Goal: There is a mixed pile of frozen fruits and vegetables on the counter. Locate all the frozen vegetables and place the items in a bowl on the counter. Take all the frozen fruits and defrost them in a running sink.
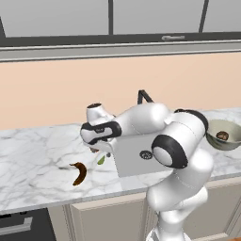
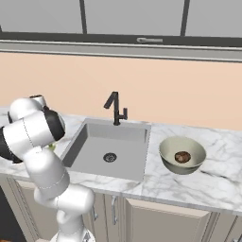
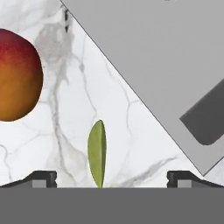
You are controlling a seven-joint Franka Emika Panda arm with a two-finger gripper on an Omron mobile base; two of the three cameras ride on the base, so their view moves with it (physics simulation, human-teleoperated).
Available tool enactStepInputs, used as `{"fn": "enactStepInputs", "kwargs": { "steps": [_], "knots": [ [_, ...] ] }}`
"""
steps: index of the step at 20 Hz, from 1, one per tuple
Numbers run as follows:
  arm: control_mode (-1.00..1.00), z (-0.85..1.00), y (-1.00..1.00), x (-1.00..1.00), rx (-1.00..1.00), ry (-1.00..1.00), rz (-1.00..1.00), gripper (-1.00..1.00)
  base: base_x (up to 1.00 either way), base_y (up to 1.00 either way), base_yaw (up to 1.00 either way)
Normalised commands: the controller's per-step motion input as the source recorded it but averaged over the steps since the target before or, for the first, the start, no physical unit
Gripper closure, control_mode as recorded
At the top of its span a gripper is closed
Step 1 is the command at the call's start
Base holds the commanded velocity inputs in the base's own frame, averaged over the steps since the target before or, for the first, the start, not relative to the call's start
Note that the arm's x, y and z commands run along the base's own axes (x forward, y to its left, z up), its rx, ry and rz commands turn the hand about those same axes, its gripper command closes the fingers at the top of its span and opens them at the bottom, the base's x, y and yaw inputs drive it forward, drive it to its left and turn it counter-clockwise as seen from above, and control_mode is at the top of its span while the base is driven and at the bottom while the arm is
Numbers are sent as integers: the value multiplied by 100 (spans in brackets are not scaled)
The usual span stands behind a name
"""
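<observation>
The gripper [image 3: 112, 179] is hanging with jaws wide apart over the green leaf [image 3: 97, 153] lying on the counter [image 3: 131, 144] just beside the sink [image 3: 175, 65], red-and-orange fruit [image 3: 17, 74] nearby.

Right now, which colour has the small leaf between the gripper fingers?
Pale green leaf, clearest in hand view.

No readable text, labels, brands, numbers or signs on any surface in these views
</observation>
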Motion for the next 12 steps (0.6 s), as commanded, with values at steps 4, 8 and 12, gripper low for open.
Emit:
{"fn": "enactStepInputs", "kwargs": {
  "steps": [4, 8, 12],
  "knots": [
    [-100, -16, 5, 30, 0, 0, 5, -100, 0, 0, 0],
    [-100, -19, 8, 27, 0, 0, 5, -100, 0, 0, 0],
    [-100, -22, 11, 2, -1, 2, 5, -100, 0, 0, 0]
  ]
}}
